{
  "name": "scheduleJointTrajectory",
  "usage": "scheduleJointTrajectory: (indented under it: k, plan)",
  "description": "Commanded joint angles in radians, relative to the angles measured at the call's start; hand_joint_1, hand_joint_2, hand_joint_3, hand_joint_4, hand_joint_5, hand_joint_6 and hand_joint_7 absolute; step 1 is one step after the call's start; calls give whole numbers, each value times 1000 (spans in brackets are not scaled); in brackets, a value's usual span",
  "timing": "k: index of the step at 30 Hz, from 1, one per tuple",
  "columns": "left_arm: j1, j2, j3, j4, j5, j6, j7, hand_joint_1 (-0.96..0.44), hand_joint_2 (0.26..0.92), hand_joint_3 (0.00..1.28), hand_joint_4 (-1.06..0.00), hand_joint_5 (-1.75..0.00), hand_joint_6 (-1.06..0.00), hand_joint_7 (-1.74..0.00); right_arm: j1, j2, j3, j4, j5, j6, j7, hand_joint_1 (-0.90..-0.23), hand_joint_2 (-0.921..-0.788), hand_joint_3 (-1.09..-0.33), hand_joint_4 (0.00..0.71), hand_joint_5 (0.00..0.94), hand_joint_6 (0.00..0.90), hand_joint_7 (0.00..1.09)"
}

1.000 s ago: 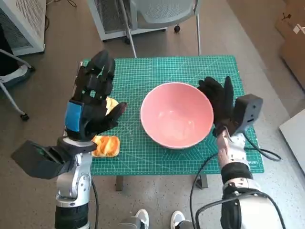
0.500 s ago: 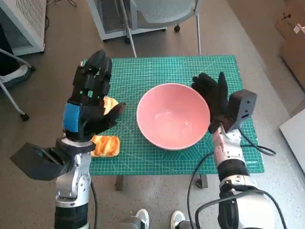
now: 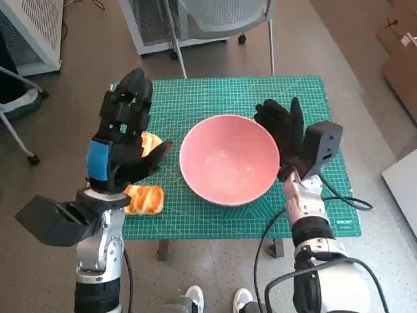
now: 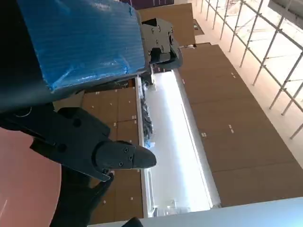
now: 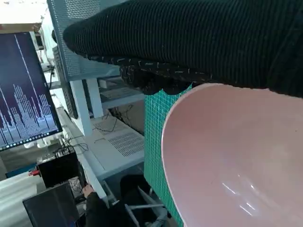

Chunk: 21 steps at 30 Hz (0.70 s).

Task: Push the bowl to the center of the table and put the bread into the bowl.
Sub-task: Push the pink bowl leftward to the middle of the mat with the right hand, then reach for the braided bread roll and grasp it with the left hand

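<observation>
Head view shows the right hand (image 3: 281, 128) spread flat, fingers apart and pointing away from the robot, pressed against the right outer wall of the pink bowl (image 3: 228, 158); it grips nothing. The bowl stands upright on the green mat (image 3: 215, 98), about midway across the table. The left hand (image 3: 122, 134) is raised above the mat's left side, fingers apart and empty, its blue-taped back facing the camera. It touches neither bowl nor bread.

One piece of bread (image 3: 143, 199) lies at the mat's near left edge, partly covered by the left wrist. A second yellowish piece (image 3: 151, 143) shows just behind the left hand's thumb, mostly hidden, so its shape cannot be told.

Right wrist view has the glove (image 5: 199, 42) as a dark band lying along the bowl's rim (image 5: 163, 137), with mat (image 5: 154, 123) beside it; the fingertips are in view. A monitor (image 5: 23, 90) and a person's hand (image 5: 89, 193) show beyond the table edge.

Left wrist view points away from the table: the taped back (image 4: 85, 38) and black fingers (image 4: 94, 146) stand open against wooden panelling, with a sliver of bowl (image 4: 26, 179) at one edge
</observation>
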<state>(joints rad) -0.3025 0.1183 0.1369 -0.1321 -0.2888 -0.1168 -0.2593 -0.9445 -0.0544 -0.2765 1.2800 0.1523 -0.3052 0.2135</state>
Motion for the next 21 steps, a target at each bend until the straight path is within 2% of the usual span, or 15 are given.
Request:
scheduleJointTrajectory:
  k: [1, 8, 13, 16, 18, 21]
  plan:
    - [4, 12, 9, 5, -8, -8, -9, -356, 818, 272, -97, -10, 1, -530, -3, -1, -8, 8, 4, 17, 2, -496, -921, -787, 247, 6, 323, 13]
    - [3, 19, 20, 10, -15, -5, -16, -367, 823, 263, -98, -9, 1, -529, -18, -27, -18, -28, 13, -22, 22, -513, -921, -786, 235, 1, 320, 12]
    - [-1, 21, 21, 5, -9, 0, -13, -376, 827, 256, -98, -9, 1, -530, -16, -38, -17, -94, 18, -99, 47, -513, -921, -796, 229, 0, 303, 4]
    - [-7, 25, 23, 6, -7, 4, -11, -392, 830, 250, -98, -8, 1, -527, -9, -54, -23, -149, 34, -178, 99, -534, -921, -784, 221, 0, 286, 1]
    - [-10, 26, 23, 7, -7, 5, -10, -396, 832, 247, -98, -8, 1, -524, -5, -59, -26, -166, 42, -204, 121, -546, -921, -776, 216, 0, 279, 0]
    - [-18, 28, 24, 11, -8, 7, -10, -399, 835, 242, -98, -8, 1, -520, 9, -68, -35, -226, 80, -283, 198, -552, -921, -767, 214, 0, 273, 0]
